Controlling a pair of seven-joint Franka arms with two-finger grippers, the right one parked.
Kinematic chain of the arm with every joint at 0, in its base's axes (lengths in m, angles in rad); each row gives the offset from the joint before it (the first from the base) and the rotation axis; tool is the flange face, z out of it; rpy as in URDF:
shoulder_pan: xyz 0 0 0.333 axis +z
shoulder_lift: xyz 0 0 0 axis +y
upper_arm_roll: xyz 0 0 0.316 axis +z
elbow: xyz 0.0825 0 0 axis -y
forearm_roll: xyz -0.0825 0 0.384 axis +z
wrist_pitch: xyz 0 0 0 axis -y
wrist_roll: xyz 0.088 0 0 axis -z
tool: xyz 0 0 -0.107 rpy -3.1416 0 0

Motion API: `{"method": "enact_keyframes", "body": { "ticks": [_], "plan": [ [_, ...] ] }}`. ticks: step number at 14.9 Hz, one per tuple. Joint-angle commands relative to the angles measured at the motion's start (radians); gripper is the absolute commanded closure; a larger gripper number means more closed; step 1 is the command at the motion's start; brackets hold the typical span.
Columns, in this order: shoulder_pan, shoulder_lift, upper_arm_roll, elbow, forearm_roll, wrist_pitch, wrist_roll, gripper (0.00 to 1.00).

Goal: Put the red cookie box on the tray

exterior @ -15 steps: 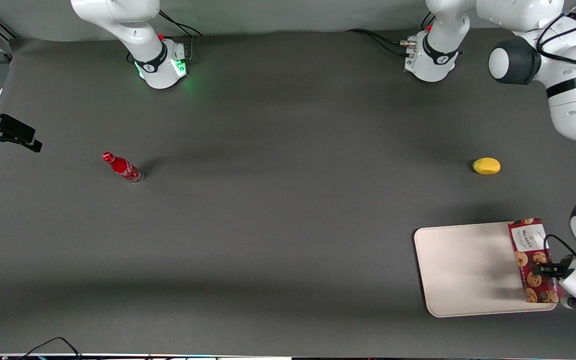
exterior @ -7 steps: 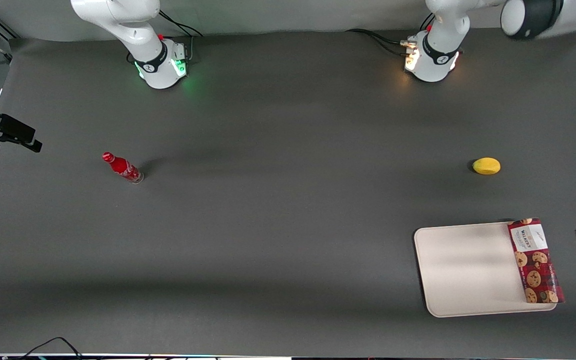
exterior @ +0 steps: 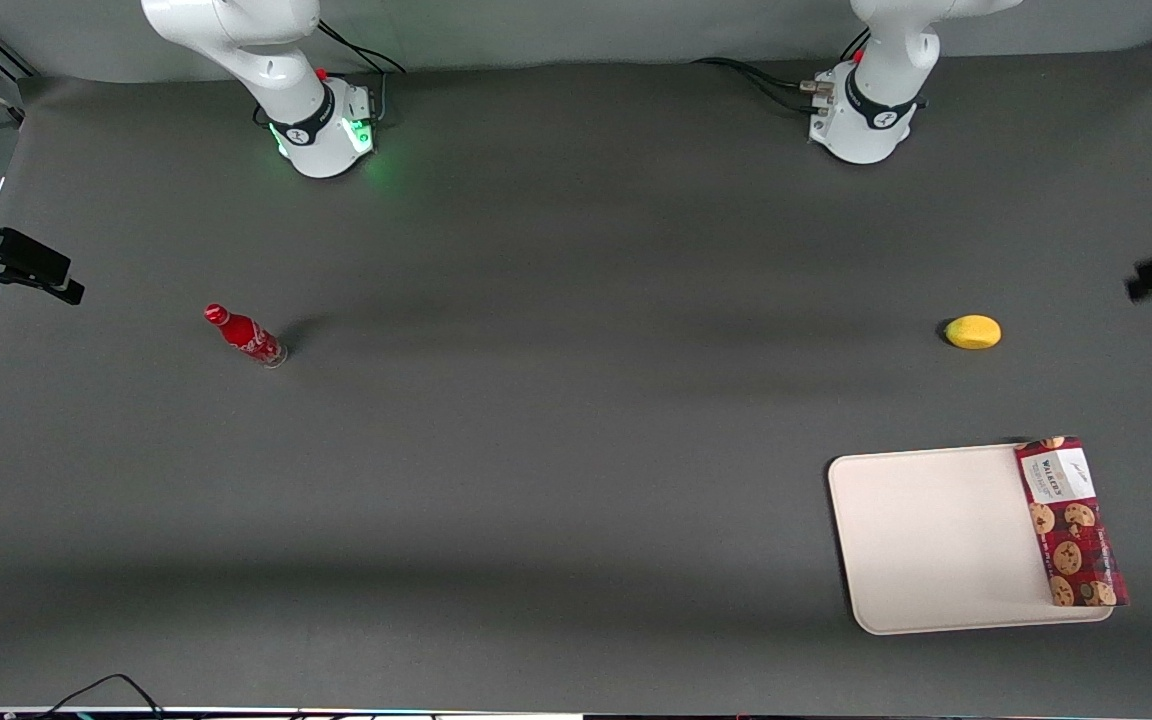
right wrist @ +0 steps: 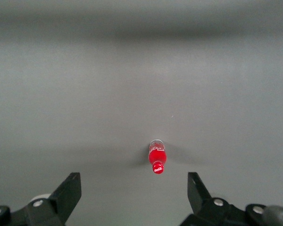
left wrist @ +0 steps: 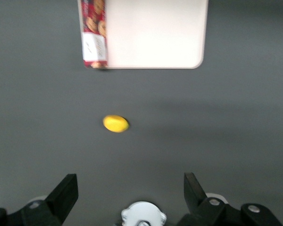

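The red cookie box is lying released along the tray's edge toward the working arm's end of the table, and your gripper is hanging high over the bare mat with its fingers spread wide and nothing between them, well apart from the box. Working outward from it, the lemon is sitting on the mat between the gripper and the tray, farther from the front camera than the tray is. What you are risking is the placement itself: the box is looking as if it overhangs the rim a little (hard to tell whether it is resting flat inside or perched on the raised lip), so any bump could be tipping it off onto the table.
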Motion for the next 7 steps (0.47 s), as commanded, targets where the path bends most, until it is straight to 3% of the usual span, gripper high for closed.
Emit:
{"method": "enact_keyframes", "body": {
  "ticks": [1,3,7],
  "plan": [
    [0.008,-0.349,-0.027,-0.540,-0.049,0.227,-0.077,0.00],
    [0.008,-0.449,-0.027,-0.681,-0.049,0.295,-0.077,0.00],
    [0.011,-0.403,-0.026,-0.606,-0.047,0.267,-0.016,0.00]
  ]
}}
